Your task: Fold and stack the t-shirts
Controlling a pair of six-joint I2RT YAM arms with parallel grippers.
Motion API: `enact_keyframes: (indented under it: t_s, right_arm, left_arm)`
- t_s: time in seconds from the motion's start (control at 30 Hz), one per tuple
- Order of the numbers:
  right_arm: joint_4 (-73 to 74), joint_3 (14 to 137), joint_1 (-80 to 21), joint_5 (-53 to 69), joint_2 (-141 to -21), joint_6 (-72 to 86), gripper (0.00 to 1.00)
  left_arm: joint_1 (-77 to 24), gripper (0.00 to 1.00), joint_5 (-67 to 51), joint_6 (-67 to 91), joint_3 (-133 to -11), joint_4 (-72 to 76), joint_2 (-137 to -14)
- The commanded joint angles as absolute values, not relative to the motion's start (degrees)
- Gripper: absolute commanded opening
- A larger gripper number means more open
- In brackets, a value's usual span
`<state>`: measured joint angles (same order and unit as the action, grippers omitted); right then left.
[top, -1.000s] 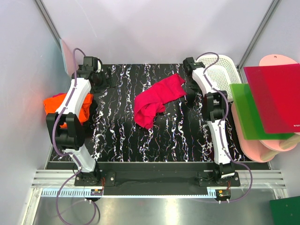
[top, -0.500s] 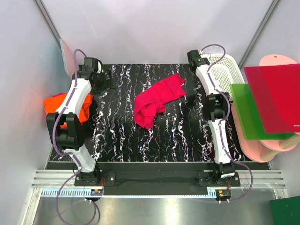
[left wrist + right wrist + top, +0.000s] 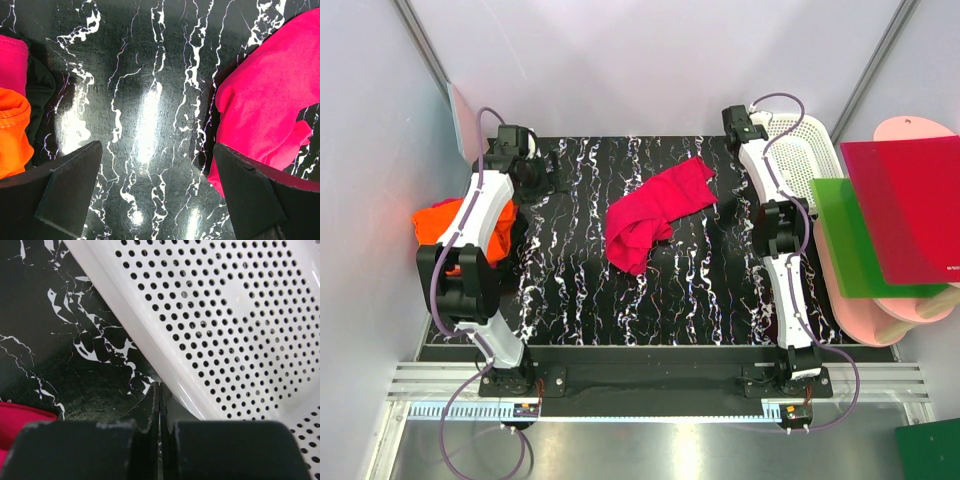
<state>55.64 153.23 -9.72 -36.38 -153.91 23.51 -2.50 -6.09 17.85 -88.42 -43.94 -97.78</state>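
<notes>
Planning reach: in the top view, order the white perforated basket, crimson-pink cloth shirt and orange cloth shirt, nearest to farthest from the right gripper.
From the right gripper:
1. White perforated basket, right beside it.
2. Crimson-pink cloth shirt, table centre.
3. Orange cloth shirt, far left.

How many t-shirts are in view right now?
2 for sure: a crimson-pink t-shirt crumpled in the middle of the table, and an orange t-shirt bunched at its left edge, partly under the left arm. Pink cloth shows beside the orange one, so another may be hidden there.
</notes>
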Motion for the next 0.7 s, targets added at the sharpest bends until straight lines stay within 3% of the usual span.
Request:
enact_keyframes:
  t_s: [0.0,0.67]
  right_arm:
    - [55.81,150.39,-3.52,-41.75,-151.18,27.07,0.00]
    - [57.83,149.76,-0.35,-44.30,-150.21,26.19,0.00]
  left_arm:
    - [-2.37,0.99,-7.29,17.14,-88.07,-42.45,-94.92]
    - [-2.37,0.99,-7.56,17.67,-85.52,-42.36,-92.99]
